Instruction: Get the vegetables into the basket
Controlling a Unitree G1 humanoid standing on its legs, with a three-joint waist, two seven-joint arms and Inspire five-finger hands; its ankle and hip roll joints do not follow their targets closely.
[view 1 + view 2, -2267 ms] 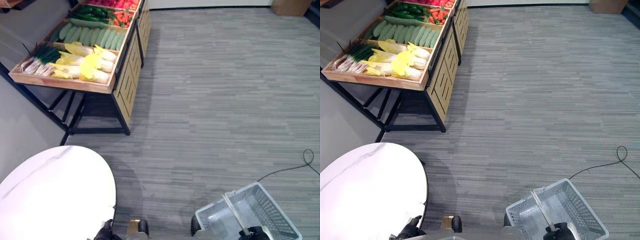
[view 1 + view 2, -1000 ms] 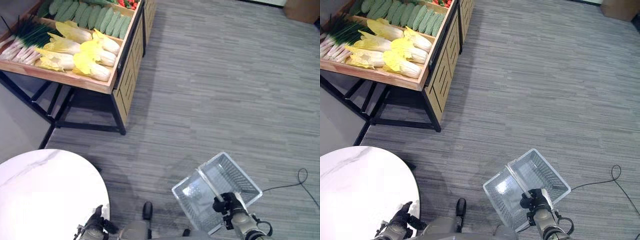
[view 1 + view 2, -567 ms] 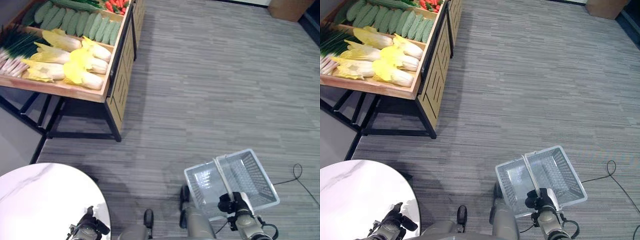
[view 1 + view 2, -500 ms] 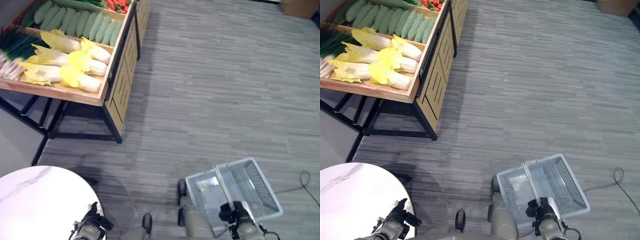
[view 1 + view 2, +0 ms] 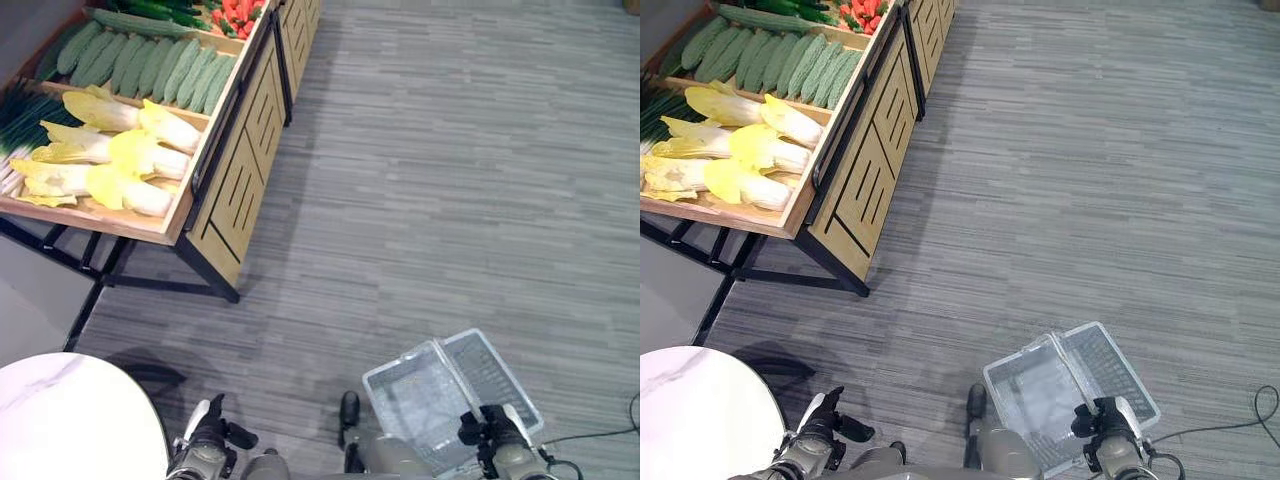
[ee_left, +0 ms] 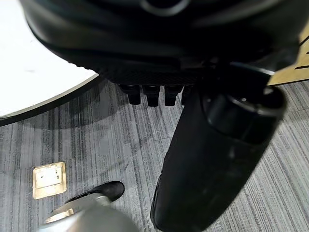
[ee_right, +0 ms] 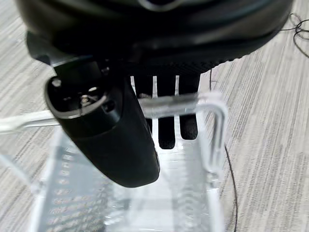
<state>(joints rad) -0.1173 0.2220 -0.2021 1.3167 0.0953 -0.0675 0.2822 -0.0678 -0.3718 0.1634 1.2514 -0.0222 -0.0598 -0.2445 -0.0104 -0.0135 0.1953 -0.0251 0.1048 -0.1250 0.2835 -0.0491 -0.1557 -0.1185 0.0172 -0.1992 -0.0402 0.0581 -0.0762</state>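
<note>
A wooden stand point(image 5: 225, 170) at the upper left holds yellow-white cabbages point(image 5: 110, 155), pale green gourds point(image 5: 130, 65), scallions point(image 5: 20, 110), dark cucumbers and red peppers point(image 5: 235, 12). A clear plastic basket point(image 5: 430, 385) hangs low at the lower right and is empty. My right hand point(image 5: 495, 432) is shut on the basket's handle point(image 7: 186, 102), with the fingers point(image 7: 166, 130) curled round it. My left hand point(image 5: 210, 440) hangs at the lower left, open and holding nothing, with its thumb point(image 6: 217, 145) on the side away from the white table.
A round white table point(image 5: 60, 420) fills the lower left corner. The stand rests on black metal legs point(image 5: 110, 280). Grey carpet point(image 5: 450, 180) stretches between the stand and the basket. A brass floor plate point(image 6: 48, 175) lies near the left hand.
The whole view has shifted as the camera moved; the stand now looks nearer. The basket stays in my right hand and has swung a little. The left hand still hangs beside the table's edge.
</note>
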